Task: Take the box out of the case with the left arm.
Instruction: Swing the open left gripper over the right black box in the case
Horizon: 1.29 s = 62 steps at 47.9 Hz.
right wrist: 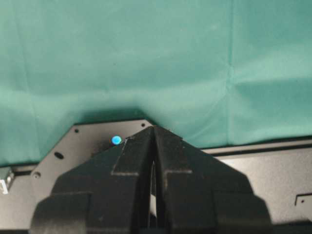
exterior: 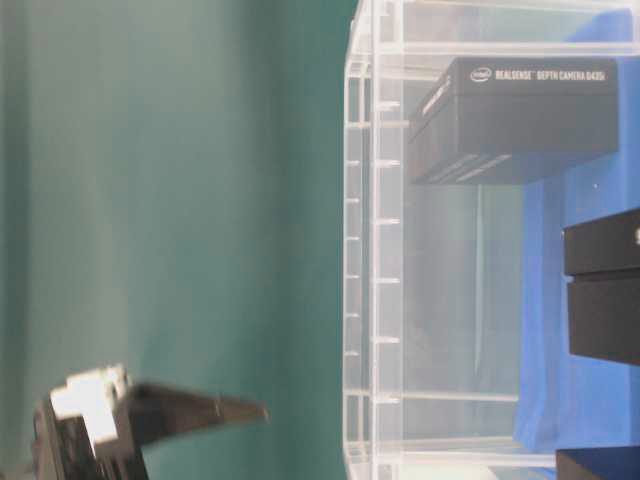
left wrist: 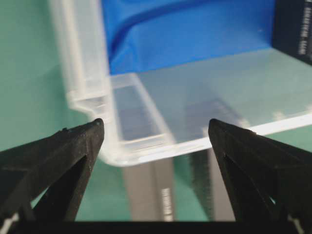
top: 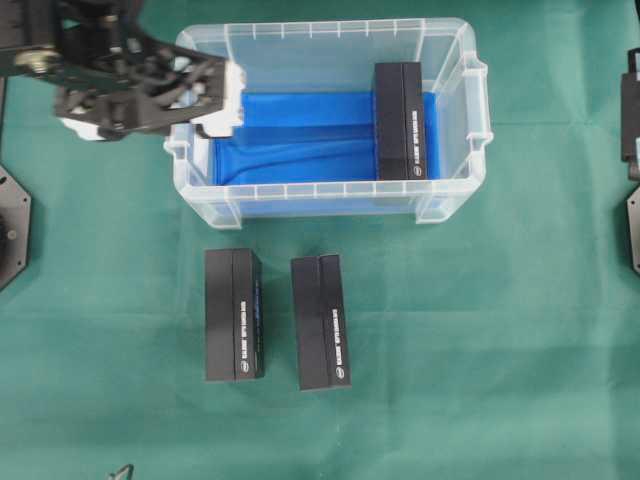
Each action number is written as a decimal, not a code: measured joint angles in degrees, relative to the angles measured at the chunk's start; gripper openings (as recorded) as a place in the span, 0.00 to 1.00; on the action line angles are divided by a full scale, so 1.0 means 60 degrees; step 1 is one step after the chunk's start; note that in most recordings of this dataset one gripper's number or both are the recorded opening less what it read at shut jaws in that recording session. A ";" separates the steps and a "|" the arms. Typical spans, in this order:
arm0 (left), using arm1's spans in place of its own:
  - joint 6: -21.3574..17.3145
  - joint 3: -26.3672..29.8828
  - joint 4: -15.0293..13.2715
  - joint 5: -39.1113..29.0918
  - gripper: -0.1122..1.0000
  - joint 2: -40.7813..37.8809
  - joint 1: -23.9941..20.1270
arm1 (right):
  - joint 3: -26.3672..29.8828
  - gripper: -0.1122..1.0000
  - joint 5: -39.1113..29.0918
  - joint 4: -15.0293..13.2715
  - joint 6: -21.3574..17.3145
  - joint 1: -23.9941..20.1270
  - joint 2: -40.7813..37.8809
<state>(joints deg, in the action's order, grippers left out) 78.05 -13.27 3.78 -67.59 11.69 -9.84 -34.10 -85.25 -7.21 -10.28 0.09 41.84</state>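
The case point(top: 455, 130) is a clear bin with a blue lining at the back middle of the table. One black box point(top: 401, 120) lies inside it at its right end, also in the table-level view point(exterior: 520, 115) and the left wrist view point(left wrist: 292, 29). My left gripper point(top: 222, 100) is open and empty, hovering above the case's left end near its front-left corner point(left wrist: 122, 146). Its jaws point(left wrist: 155, 124) stand wide apart with nothing between them. My right gripper point(right wrist: 153, 127) is shut and empty over its own base plate, far from the case.
Two more black boxes point(top: 234, 314) point(top: 320, 321) lie side by side on the green cloth in front of the case. The right arm point(top: 632, 105) is parked at the right edge. Black base plates sit at both table sides.
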 measured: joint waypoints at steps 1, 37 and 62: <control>0.0000 0.0132 0.0000 -0.0015 0.89 -0.0117 0.0029 | 0.0015 0.10 0.0000 0.0000 0.0000 0.0000 0.0015; -0.0996 0.5596 0.0073 -0.0967 0.89 -0.4395 -0.0117 | -0.0029 0.10 0.0015 0.0015 0.0000 0.0015 0.0000; -0.1450 0.8130 0.0000 -0.1436 0.89 -0.6694 0.0000 | -0.0103 0.10 0.0015 0.0000 0.0044 0.0000 -0.0015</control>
<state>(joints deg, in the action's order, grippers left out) 69.35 35.51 3.78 -76.20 -28.48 -9.84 -34.72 -85.17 -7.21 -10.02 0.09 41.75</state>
